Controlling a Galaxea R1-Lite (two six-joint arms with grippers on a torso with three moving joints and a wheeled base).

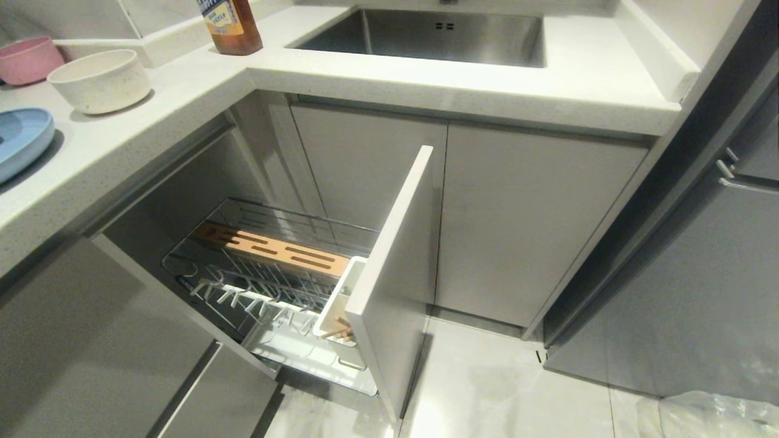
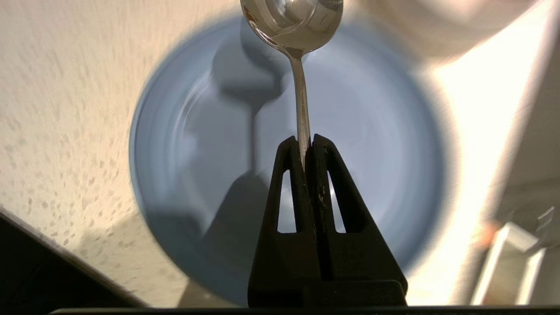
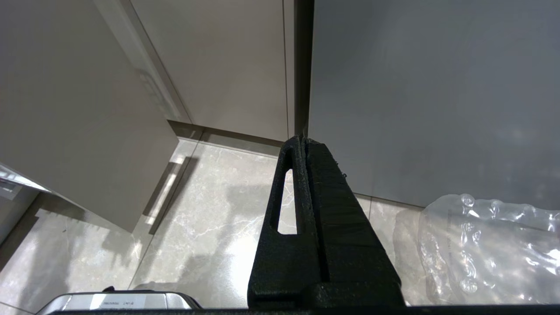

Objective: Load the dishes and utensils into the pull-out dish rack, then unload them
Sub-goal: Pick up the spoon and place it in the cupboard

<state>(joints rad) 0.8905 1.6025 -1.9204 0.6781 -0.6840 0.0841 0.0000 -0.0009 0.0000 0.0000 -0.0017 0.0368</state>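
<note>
**Two wrist views show what my head view misses**

Neither of my arms appears in the head view. It shows the pull-out dish rack [image 1: 274,277] drawn out below the countertop [image 1: 152,115], with chopsticks [image 1: 338,331] poking up in the white utensil cup [image 1: 338,298] behind the pale grey drawer front [image 1: 392,274]. At ten o'clock from the rack, on the counter, stands the cream bowl [image 1: 100,80]; the light-blue plate [image 1: 21,140] lies just beside it at seven o'clock, cut by the frame edge.

My left wrist view alone shows the spoon [image 2: 297,52]. My left gripper [image 2: 306,144] is clamped tight on its thin handle, jaws pressed together with the metal pinched between the tips. The spoon's shiny head points toward twelve o'clock from the jaws. I point down at the plate [image 2: 376,144], which fills the background; the picture is blurred, so I cannot tell whether the spoon touches it.

My right wrist view shows my right gripper [image 3: 304,142] hanging low over the marble floor [image 3: 210,218], jaws closed on nothing, facing cabinet doors [image 3: 227,65]. A clear plastic bag [image 3: 485,249] lies at four o'clock.
</note>
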